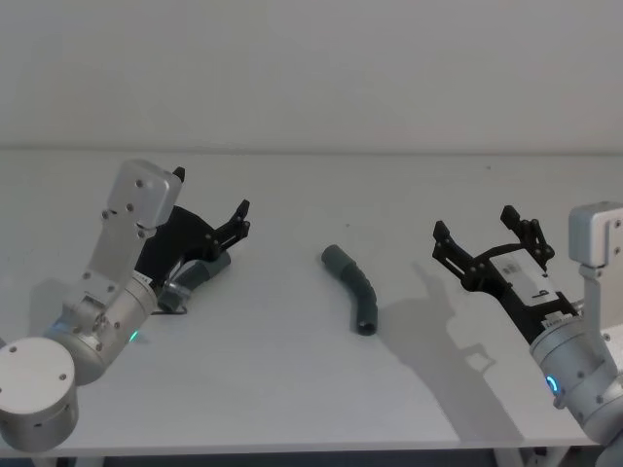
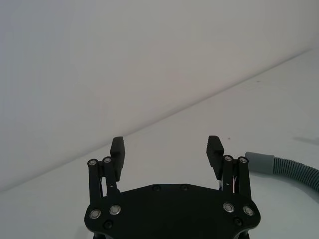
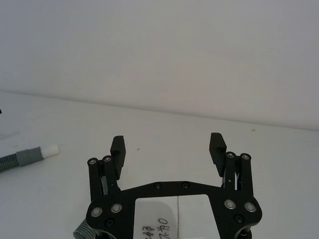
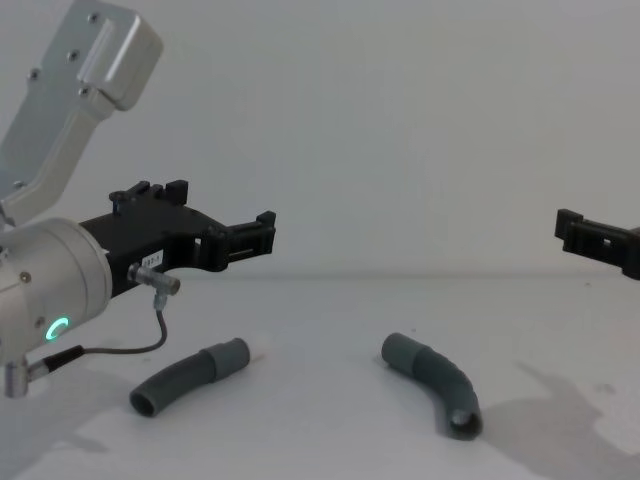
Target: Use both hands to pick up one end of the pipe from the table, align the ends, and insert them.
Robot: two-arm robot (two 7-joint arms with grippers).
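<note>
Grey white-tipped piece (image 4: 195,375) lies beneath the left tool (image 1: 210,191), other piece (image 1: 352,282) apart from the right tool (image 1: 474,221), both spread wide.

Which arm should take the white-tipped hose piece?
Left. The left gripper hangs open just above the white-tipped hose piece, which lies on the table's left side. The right gripper, also open, sits far right, beyond the other hose piece.

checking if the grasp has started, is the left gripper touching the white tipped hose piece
Apart. The chest view shows the left gripper hanging open above the white-tipped hose piece, which lies on the table with a clear gap between them.
</note>
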